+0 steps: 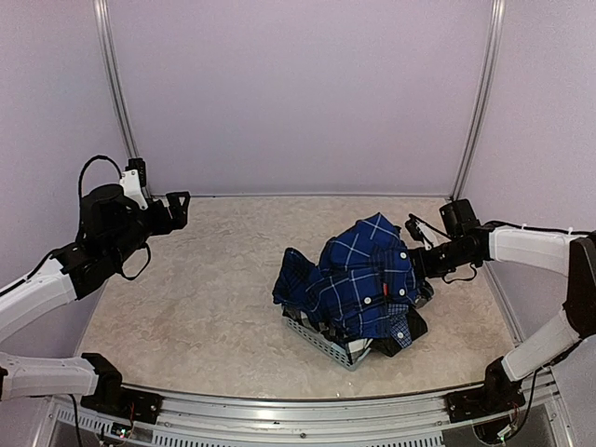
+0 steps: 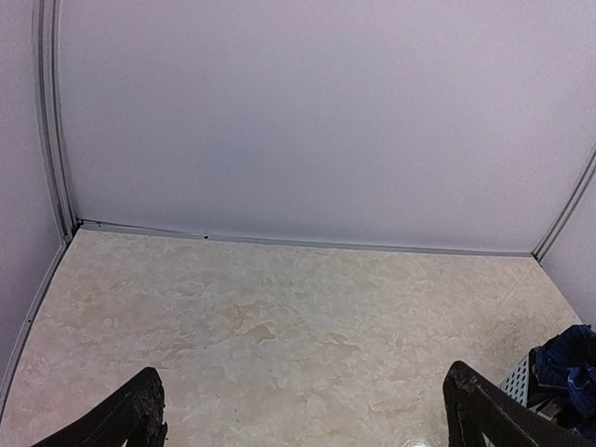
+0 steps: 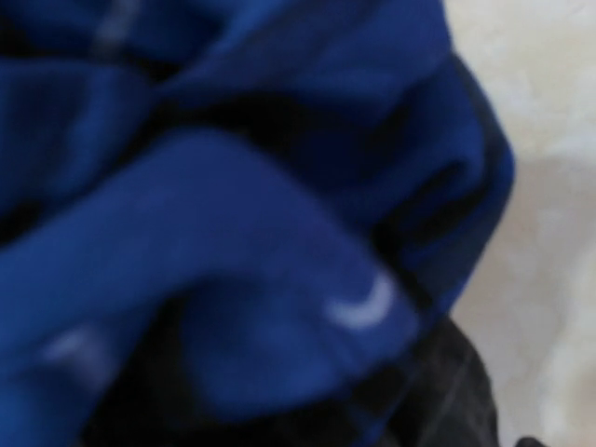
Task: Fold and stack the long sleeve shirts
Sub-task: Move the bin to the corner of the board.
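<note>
Top view: 1 navy blue plaid cloth shirt [image 1: 358, 275] with thin white grid lines lies crumpled in a soft, rumpled heap, small white buttons showing on its folds. It drapes over 1 small grey-blue plastic mesh basket [image 1: 321, 340] standing right of centre on the beige, marble-patterned bench [image 1: 205, 289]. 1 piece of black cloth [image 1: 410, 326] bulges from under the heap on the basket's right side; whether it is a second shirt cannot be told here. There are 2 arms. The left gripper [image 1: 177, 209] hangs above the bench's far left, well apart from the heap. The right gripper [image 1: 416, 259] is pressed against the heap's right edge, and I cannot tell whether it is apart or together.

Left wrist view: the left gripper [image 2: 303, 372] has its 2 black fingers [image 2: 135, 414] spread wide, with nothing between them. Bare bench [image 2: 279, 317] lies ahead, ending at plain lilac walls [image 2: 307, 121]. At the lower right edge, a corner of the mesh basket [image 2: 519, 377] shows with a fold of the navy shirt [image 2: 568, 354] above it.

Right wrist view: blurred navy shirt cloth [image 3: 233, 233] fills nearly everything, in thick rounded folds crossed by faint white lines. The black cloth [image 3: 447, 391], faintly lined, sits at the bottom right, and a strip of bench [image 3: 549, 186] shows along the right. The gripper's fingers cannot be made out.
</note>
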You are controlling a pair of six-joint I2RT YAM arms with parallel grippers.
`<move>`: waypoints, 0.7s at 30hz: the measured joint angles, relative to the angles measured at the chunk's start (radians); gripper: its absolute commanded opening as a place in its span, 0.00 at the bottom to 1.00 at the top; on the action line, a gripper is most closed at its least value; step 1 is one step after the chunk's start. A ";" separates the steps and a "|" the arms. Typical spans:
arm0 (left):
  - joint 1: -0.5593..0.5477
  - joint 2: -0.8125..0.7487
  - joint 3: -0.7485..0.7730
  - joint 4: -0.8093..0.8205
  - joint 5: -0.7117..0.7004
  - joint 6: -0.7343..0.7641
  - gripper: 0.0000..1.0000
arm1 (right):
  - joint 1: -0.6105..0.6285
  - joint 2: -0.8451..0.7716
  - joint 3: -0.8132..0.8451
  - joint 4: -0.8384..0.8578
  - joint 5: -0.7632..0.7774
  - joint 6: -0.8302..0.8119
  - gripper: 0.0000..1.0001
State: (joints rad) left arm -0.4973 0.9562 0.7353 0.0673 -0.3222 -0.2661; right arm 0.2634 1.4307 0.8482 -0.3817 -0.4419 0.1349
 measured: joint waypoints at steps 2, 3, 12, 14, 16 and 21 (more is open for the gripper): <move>-0.001 0.000 0.000 0.000 0.000 0.000 0.99 | 0.004 0.022 0.000 0.012 -0.003 0.008 0.84; -0.001 0.000 0.000 0.000 0.000 0.000 0.99 | 0.005 0.029 0.000 0.016 -0.004 0.007 0.80; -0.003 0.003 0.000 0.000 0.000 0.000 0.99 | 0.005 0.061 0.002 0.063 0.024 0.043 0.39; -0.003 0.004 0.000 0.000 0.000 0.000 0.99 | 0.005 0.061 0.002 0.067 0.039 0.061 0.25; -0.003 0.005 0.000 0.000 0.000 0.000 0.99 | 0.005 0.061 0.002 0.072 0.052 0.079 0.14; -0.003 0.009 0.000 0.000 0.000 0.000 0.99 | 0.000 0.055 0.007 0.089 0.018 0.134 0.00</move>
State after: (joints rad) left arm -0.5003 0.9653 0.7353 0.0673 -0.3218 -0.2657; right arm 0.2630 1.4860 0.8555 -0.2932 -0.4236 0.2684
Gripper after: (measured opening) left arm 0.990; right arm 0.070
